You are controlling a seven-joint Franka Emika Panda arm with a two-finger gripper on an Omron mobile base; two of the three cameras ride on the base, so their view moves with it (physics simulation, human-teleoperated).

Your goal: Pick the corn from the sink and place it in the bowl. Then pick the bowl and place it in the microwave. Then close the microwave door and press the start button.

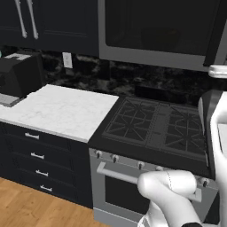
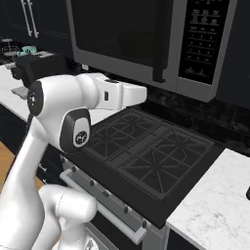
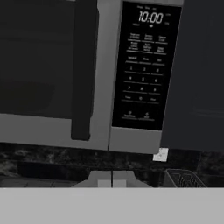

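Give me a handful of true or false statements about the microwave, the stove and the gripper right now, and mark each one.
1. The microwave door is shut. True.
2. The gripper is wide open. False: its fingertips meet, with nothing between them.
3. A pot sits on the stove. False: the burner grates are bare.
4. The button strip is to the right of the door handle in the hand view. True.
5. The clock display is blank. False: it shows 10:00.

My arm reaches out over the black gas stove top, and the closed dark-glass microwave door is hanging above.
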